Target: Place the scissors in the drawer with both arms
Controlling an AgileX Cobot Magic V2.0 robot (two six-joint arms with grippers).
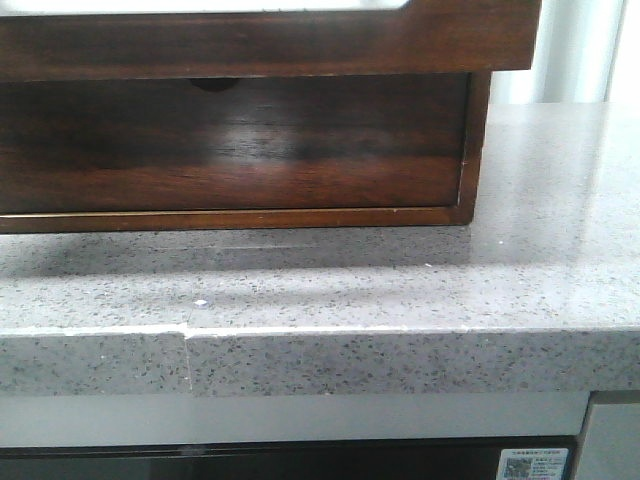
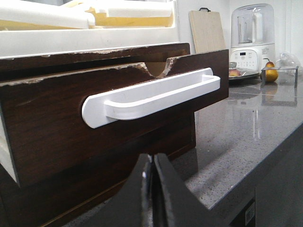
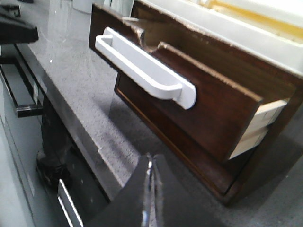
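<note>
The drawer (image 2: pixel 94 123) stands pulled open above the desk (image 1: pixel 400 290), seemingly ready to receive the scissors, which are not in view. The left tool (image 2: pixel 152 189) and right tool (image 3: pixel 149 198) are both closed on nothing, hanging just before the drawer front.

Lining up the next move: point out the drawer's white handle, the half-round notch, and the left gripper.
white handle (image 2: pixel 151 97), left wrist view, middle of the bar.
half-round notch (image 2: pixel 157 69), left wrist view, its hollow.
left gripper (image 2: pixel 152 163), left wrist view, tips, jaws shut.
</note>
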